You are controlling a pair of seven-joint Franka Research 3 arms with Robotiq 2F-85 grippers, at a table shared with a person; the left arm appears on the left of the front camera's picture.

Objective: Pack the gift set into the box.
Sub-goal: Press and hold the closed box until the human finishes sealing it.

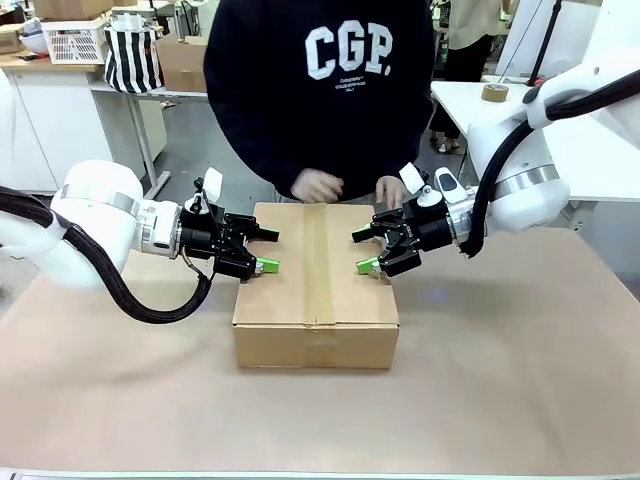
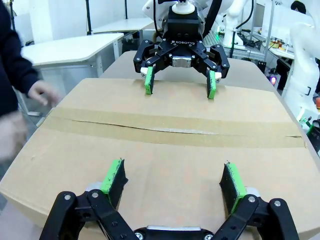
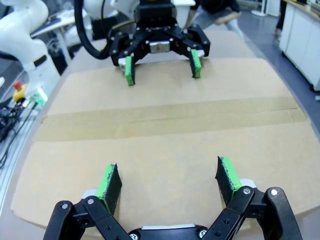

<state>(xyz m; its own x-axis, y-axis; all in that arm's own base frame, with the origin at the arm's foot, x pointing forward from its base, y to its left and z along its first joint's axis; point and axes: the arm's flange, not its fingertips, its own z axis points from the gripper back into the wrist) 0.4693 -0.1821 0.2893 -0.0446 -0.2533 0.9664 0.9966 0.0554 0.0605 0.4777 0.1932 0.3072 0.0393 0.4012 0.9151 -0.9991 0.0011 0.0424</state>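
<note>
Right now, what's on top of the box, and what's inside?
On the box, brown tape runs along the closed seam. Both open, the left gripper and right gripper hover over opposite sides; a person's hands reach its far edge. Shut flaps hide the inside.

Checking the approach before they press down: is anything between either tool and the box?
Nothing visible. The left tool and right tool, both open, sit right over the box at opposite edges of its taped top. The person's hands are at the far edge, aside from both tools.
</note>
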